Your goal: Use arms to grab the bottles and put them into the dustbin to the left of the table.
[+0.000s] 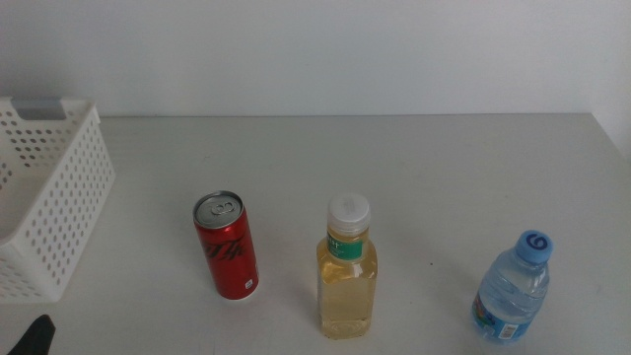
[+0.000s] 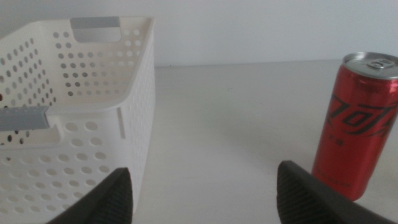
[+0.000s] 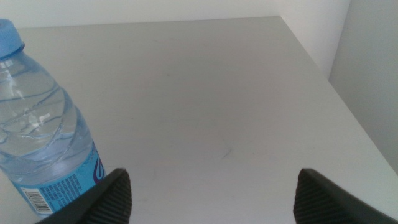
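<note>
A red soda can (image 1: pixel 227 246) with a silver top stands left of centre on the table (image 1: pixel 394 168). A clear bottle of yellow liquid (image 1: pixel 347 268) with a white cap and green label stands in the middle. A small blue-capped water bottle (image 1: pixel 513 288) stands at the right. The white perforated dustbin (image 1: pixel 44 197) sits at the table's left. My left gripper (image 2: pixel 202 193) is open and empty, low at the front left; its tip shows in the middle view (image 1: pixel 37 335). The can (image 2: pixel 357 124) and dustbin (image 2: pixel 74 118) lie ahead of it. My right gripper (image 3: pixel 211 196) is open and empty beside the water bottle (image 3: pixel 40 137).
A plain white wall (image 1: pixel 315 49) rises behind the table. The table's right edge (image 3: pixel 348 106) runs close to the right gripper. Bare tabletop lies between the dustbin and the can.
</note>
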